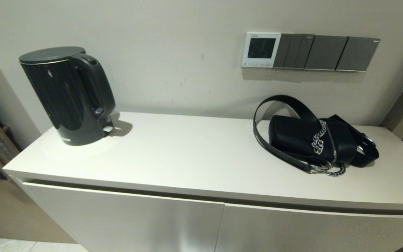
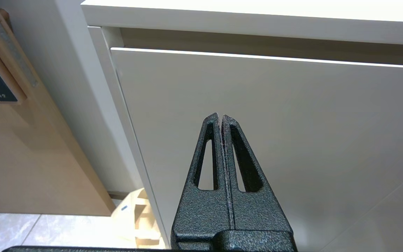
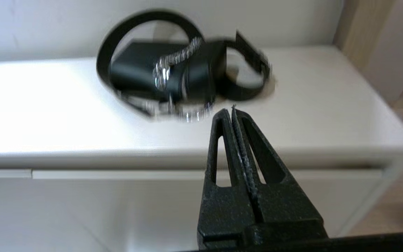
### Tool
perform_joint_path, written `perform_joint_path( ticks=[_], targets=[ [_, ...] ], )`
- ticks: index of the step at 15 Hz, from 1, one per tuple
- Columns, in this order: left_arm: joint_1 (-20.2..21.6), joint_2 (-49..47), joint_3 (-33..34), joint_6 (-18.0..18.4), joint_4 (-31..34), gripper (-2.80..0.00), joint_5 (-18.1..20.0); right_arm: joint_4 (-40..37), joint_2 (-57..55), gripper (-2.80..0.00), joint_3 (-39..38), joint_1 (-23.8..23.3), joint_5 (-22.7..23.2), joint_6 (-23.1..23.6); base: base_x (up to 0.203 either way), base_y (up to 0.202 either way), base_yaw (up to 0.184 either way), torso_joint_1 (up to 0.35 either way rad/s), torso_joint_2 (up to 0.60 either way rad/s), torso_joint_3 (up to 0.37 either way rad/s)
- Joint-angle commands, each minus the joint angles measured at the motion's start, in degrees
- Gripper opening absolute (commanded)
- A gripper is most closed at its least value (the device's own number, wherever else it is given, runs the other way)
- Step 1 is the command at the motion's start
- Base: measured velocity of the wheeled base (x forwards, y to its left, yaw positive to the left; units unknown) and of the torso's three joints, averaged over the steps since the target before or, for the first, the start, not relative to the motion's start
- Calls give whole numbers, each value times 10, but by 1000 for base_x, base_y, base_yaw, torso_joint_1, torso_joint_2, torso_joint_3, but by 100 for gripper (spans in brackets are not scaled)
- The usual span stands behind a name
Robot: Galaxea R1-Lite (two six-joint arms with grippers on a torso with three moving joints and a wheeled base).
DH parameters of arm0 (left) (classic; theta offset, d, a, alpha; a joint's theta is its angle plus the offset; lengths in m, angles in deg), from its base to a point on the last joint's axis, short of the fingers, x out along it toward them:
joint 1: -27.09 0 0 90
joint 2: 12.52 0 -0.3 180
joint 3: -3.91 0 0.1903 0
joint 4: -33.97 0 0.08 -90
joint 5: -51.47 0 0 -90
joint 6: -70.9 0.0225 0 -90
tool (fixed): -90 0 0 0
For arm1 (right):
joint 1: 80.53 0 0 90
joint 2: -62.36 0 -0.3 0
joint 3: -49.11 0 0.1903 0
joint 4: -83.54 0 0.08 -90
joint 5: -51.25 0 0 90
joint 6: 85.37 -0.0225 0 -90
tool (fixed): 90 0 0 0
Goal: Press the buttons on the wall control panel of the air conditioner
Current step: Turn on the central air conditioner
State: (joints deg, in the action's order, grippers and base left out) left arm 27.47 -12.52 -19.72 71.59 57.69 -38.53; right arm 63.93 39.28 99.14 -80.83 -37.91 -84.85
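The wall control panel (image 1: pixel 261 49) is a small white-framed thermostat with a dark screen, on the wall above the cabinet's right half. The buttons (image 1: pixel 256 64) run in a row along its bottom edge. Neither gripper shows in the head view. My left gripper (image 2: pixel 221 116) is shut and empty, low in front of the cabinet door near the cabinet's left end. My right gripper (image 3: pixel 230 111) is shut and empty, in front of the cabinet's front edge, just short of the black bag. The panel does not show in either wrist view.
Grey switch plates (image 1: pixel 327 52) sit right of the panel. A black handbag (image 1: pixel 313 140) with strap and chain lies on the white cabinet top (image 1: pixel 187 154) under the panel, and also shows in the right wrist view (image 3: pixel 166 70). A black kettle (image 1: pixel 68 94) stands at the left.
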Motion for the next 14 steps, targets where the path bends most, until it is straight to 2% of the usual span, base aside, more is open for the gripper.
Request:
perform_joint_path(
  ticks=[1, 6, 8, 9, 10, 12, 14],
  targets=[
    [1, -1, 0, 0, 0, -280, -1, 40, -127, -280, 40, -1, -2, -2, 0, 0, 0, 0, 0, 0],
    [0, -1, 0, 0, 0, -280, 0, 113, -288, -280, 126, 5, -6, -19, 0, 0, 0, 0, 0, 0],
    [1, -1, 0, 0, 0, -280, -1, 124, -345, -280, 175, 34, -26, -26, 0, 0, 0, 0, 0, 0],
    [0, -1, 0, 0, 0, -280, 0, 126, -370, -280, 201, 74, -65, -28, 0, 0, 0, 0, 0, 0],
    [0, -1, 0, 0, 0, -280, 0, 128, -398, -280, 223, 122, -122, -29, 0, 0, 0, 0, 0, 0],
    [0, -1, 0, 0, 0, -280, 0, 131, -445, -280, 259, 211, -200, -28, 0, 0, 0, 0, 0, 0],
    [0, -1, 0, 0, 0, -280, 0, 136, -511, -280, 307, 251, -235, -29, 0, 0, 0, 0, 0, 0]
  ],
)
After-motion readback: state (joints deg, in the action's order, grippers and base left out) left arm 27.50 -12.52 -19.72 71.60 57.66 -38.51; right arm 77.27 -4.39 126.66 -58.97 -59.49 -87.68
